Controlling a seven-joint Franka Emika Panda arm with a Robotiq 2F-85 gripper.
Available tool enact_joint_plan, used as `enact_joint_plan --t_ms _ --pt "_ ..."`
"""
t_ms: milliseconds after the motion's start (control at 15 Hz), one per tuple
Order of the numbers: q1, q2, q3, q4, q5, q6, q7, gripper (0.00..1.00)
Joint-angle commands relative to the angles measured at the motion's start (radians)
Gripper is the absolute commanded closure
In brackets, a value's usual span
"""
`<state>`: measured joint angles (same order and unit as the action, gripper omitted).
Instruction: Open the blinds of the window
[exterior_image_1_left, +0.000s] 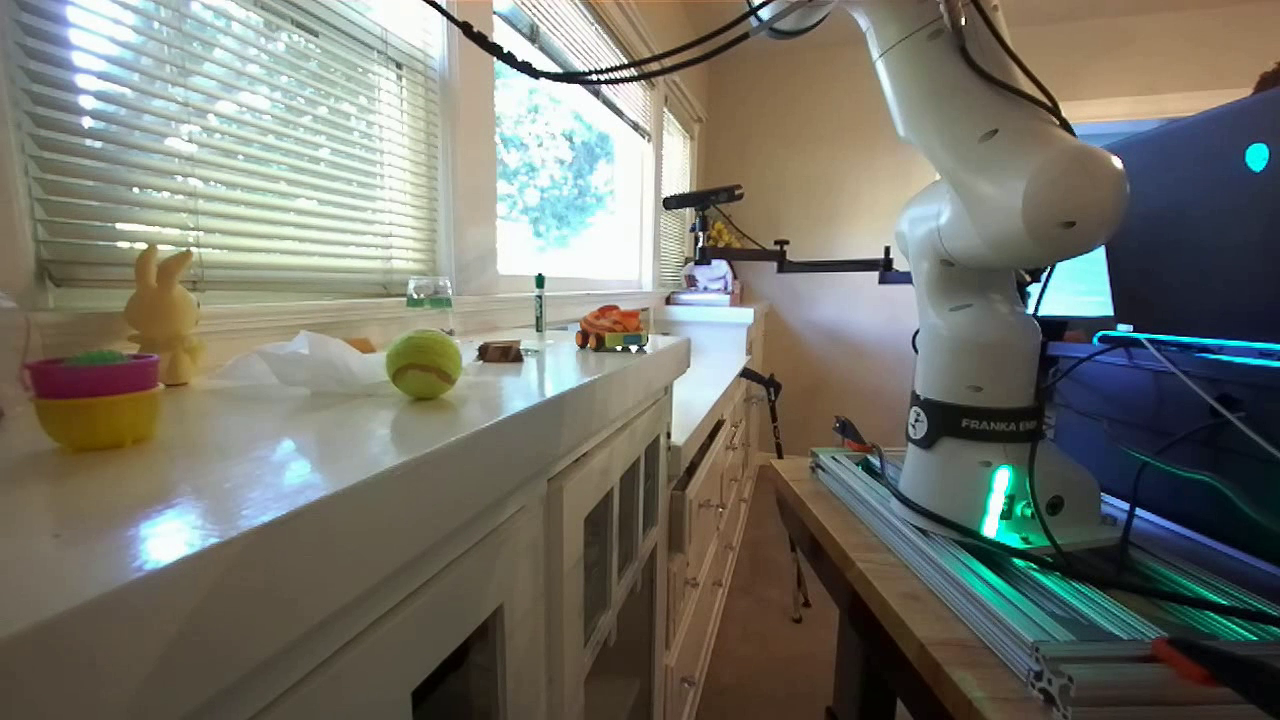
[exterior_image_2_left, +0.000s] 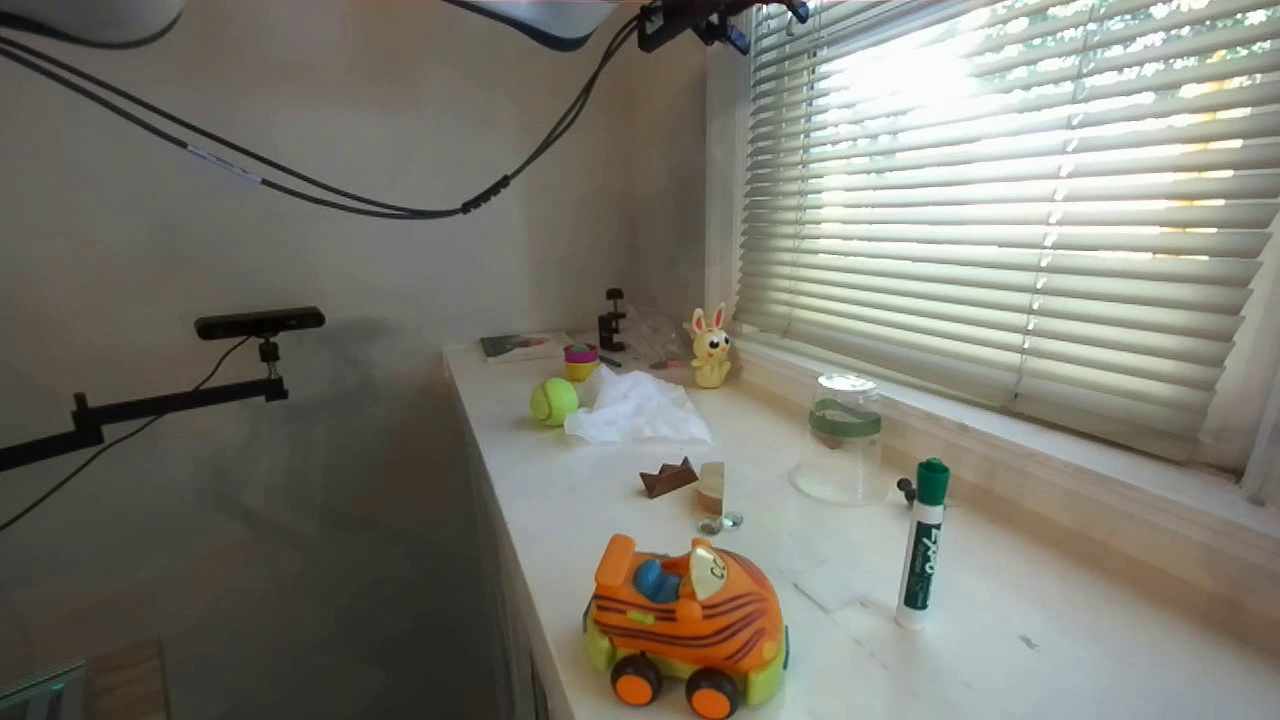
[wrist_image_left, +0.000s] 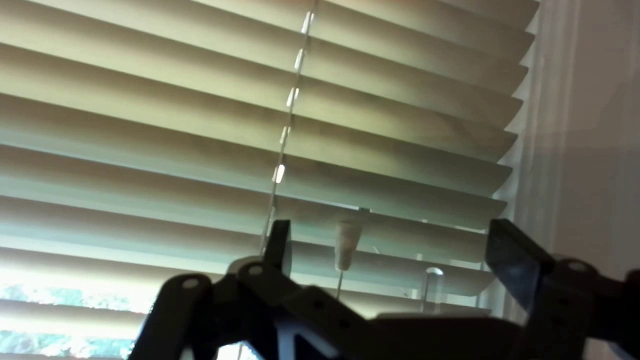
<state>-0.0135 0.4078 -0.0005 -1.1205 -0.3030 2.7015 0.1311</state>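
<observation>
The white blinds (wrist_image_left: 150, 100) fill most of the wrist view and show in both exterior views (exterior_image_1_left: 240, 170) (exterior_image_2_left: 1000, 230). Their slats hang lowered and tilted, with light and green trees in the gaps. The window's white frame (exterior_image_2_left: 726, 180) runs along their side. My gripper (wrist_image_left: 390, 240) is open, its fingers wide apart in front of the slats. A white cord tassel (wrist_image_left: 346, 245) hangs between the fingers, nearer the left one, untouched as far as I see. A clear rod end (wrist_image_left: 432, 285) shows further right. In an exterior view the gripper (exterior_image_2_left: 765, 25) is at the top edge, beside the blinds.
A white counter (exterior_image_2_left: 800, 570) runs below the window. On it stand a toy car (exterior_image_2_left: 690, 620), a marker (exterior_image_2_left: 922, 545), a clear jar (exterior_image_2_left: 843, 450), a tennis ball (exterior_image_2_left: 553, 401), white tissue (exterior_image_2_left: 635, 408) and a bunny figure (exterior_image_2_left: 711, 350). Cables (exterior_image_2_left: 350, 207) hang from the arm.
</observation>
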Motion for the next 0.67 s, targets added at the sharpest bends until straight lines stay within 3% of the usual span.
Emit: enact_joint_plan --t_ms 0,600 --pt "-0.006 0.02 0.004 0.041 -0.001 0.032 -0.025 0.0" --pt "-0.024 0.093 0.017 0.134 0.011 0.127 -0.115 0.0"
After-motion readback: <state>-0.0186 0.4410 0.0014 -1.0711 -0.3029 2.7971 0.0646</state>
